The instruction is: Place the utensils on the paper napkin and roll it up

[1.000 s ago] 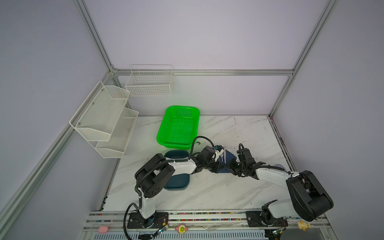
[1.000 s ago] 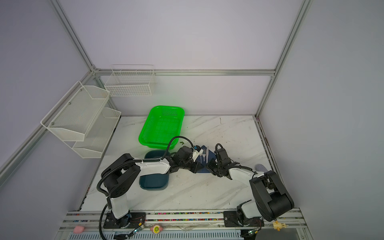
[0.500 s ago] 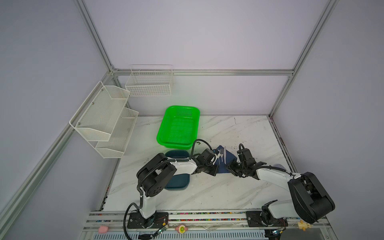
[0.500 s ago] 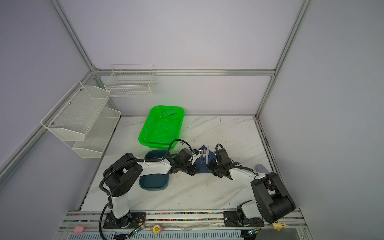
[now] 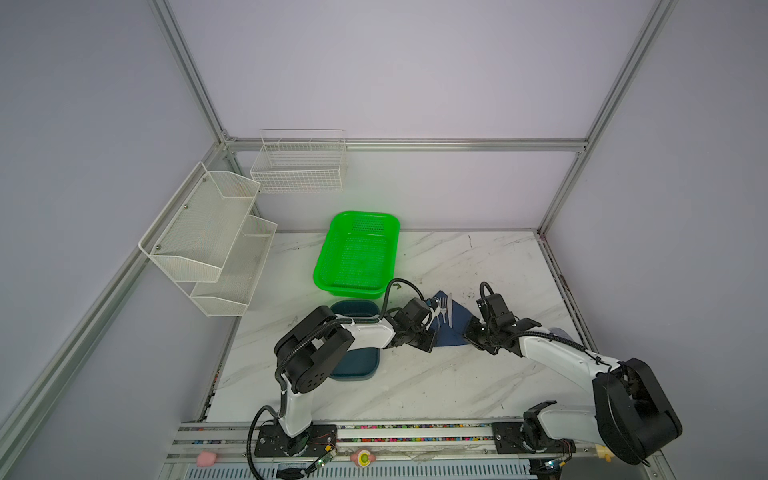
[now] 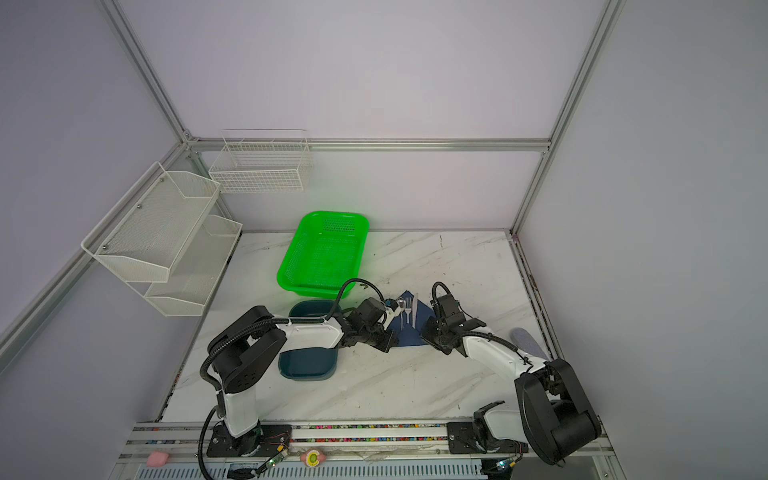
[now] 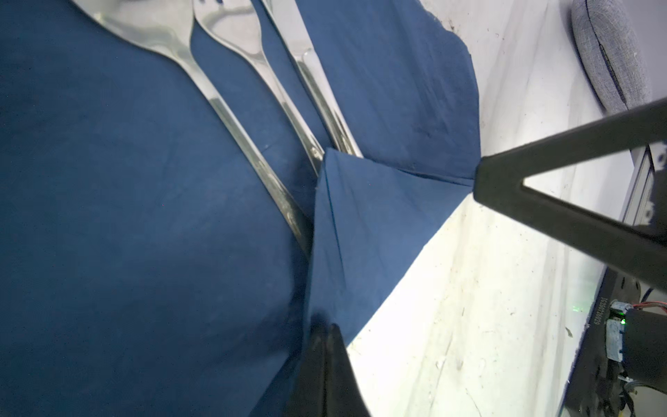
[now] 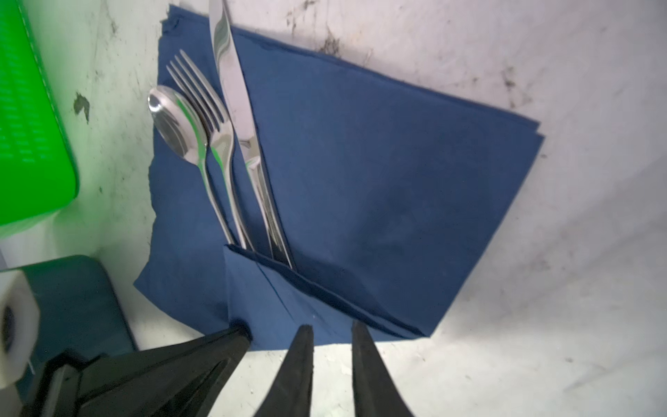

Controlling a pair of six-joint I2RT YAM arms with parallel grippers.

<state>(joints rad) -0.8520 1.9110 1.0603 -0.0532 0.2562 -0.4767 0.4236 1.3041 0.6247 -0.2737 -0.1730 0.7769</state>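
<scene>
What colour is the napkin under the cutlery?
Dark navy blue; the paper napkin shows best in the right wrist view.

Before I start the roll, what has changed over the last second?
The left gripper came down a little and sits shut at the folded corner of the paper napkin. The right gripper moved a little to the right, away from it, jaws slightly apart. Utensils, napkin, teal tray and green basket stayed put.

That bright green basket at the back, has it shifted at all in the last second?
No. The green basket keeps its place: far rim by the table's back edge, near rim just beyond the teal tray, as one second ago.
</scene>
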